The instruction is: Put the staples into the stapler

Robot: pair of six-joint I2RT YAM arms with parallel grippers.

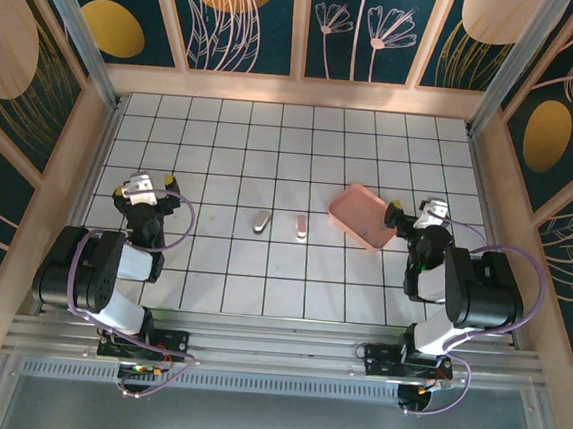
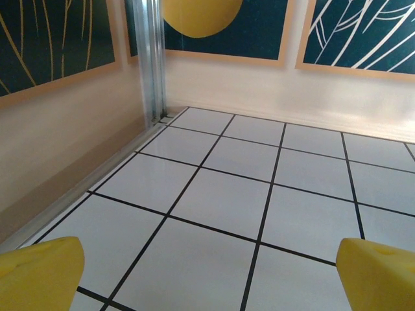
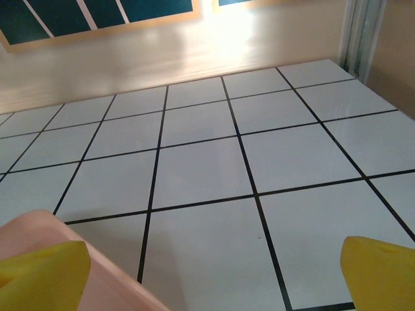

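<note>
On the tiled desk (image 1: 232, 150): white squares with black grid lines, a wooden rim and dark floral panels all round.
Stapler (image 1: 301, 227): small pale oblong, lay flat near the middle of the desk, long side running roughly toward the back wall, nothing touching it.
Staples (image 1: 262, 221): small greyish sliver close to the left of the stapler, not touching it, slightly tilted; too small to make out detail.
Pink tray (image 1: 362, 213): sat to the right of the stapler, turned at an angle, its right end under the right arm's wrist.
Left end effector (image 2: 207, 275): fingers stood wide apart and held nothing. It hung in the air over bare tiles on the left side, well apart from stapler and staples. Yellow fingertips (image 2: 39, 272) sat in the bottom corners of the wrist view.
Right end effector (image 3: 214, 272): fingers spread wide, nothing between them. The left yellow pad hung over the tray's rim in the wrist view; couldn't tell if it touched.
Arms: both were folded back close to their bases at the near edge.
</note>
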